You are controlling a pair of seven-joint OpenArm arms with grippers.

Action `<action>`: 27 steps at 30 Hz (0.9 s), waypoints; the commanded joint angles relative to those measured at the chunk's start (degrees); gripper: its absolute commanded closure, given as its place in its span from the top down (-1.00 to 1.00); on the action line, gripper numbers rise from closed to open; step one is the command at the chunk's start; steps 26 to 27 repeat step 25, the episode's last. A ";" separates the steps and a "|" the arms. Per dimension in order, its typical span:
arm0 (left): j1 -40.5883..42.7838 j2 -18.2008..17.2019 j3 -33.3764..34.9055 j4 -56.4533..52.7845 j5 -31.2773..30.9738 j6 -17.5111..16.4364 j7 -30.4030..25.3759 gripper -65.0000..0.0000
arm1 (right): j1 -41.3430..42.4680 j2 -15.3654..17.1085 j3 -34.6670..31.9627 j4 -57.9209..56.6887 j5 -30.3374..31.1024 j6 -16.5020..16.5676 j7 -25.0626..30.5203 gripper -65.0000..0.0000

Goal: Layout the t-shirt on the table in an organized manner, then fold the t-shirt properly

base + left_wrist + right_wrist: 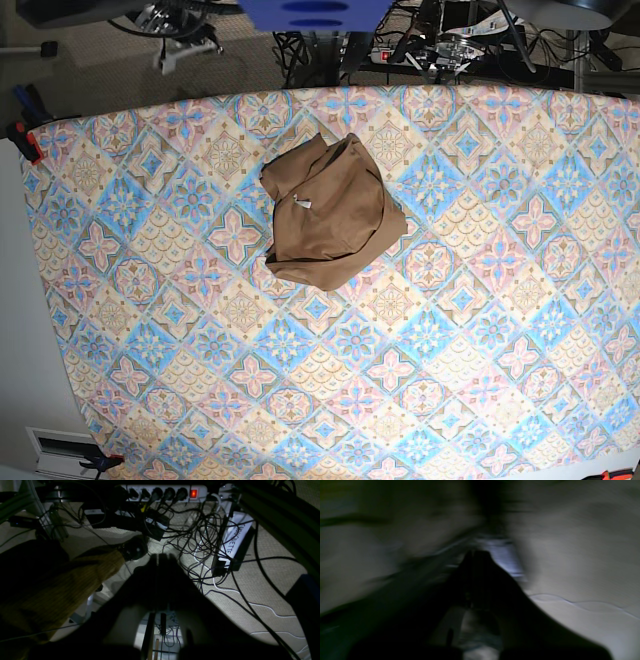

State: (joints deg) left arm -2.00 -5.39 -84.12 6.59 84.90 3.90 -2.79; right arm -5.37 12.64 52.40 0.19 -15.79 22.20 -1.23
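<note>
Hanging over floor cables point(200, 542), the left gripper point(160, 556) is pressed together, empty; the right gripper point(477, 553) likewise, though blurred; t-shirt point(330, 215) crumpled on the counter point(480, 350).

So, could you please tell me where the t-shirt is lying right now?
In the base view the t-shirt lies crumpled on the table, slightly left of centre and toward the far edge, with no gripper near it.
</note>
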 commanded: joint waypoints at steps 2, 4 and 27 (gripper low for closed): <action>-0.07 -0.19 0.12 0.22 0.10 0.27 0.02 -1.00 | 0.66 1.11 0.04 0.39 -3.07 -6.06 4.97 -1.00; -0.07 -0.19 0.12 0.22 0.10 0.27 0.02 -1.00 | 0.66 1.11 0.13 0.39 -6.67 -11.43 6.03 -1.00; 0.02 0.24 -0.15 -0.13 0.10 0.27 0.02 -1.00 | 1.01 0.94 0.04 0.39 -16.78 -12.39 6.11 -1.00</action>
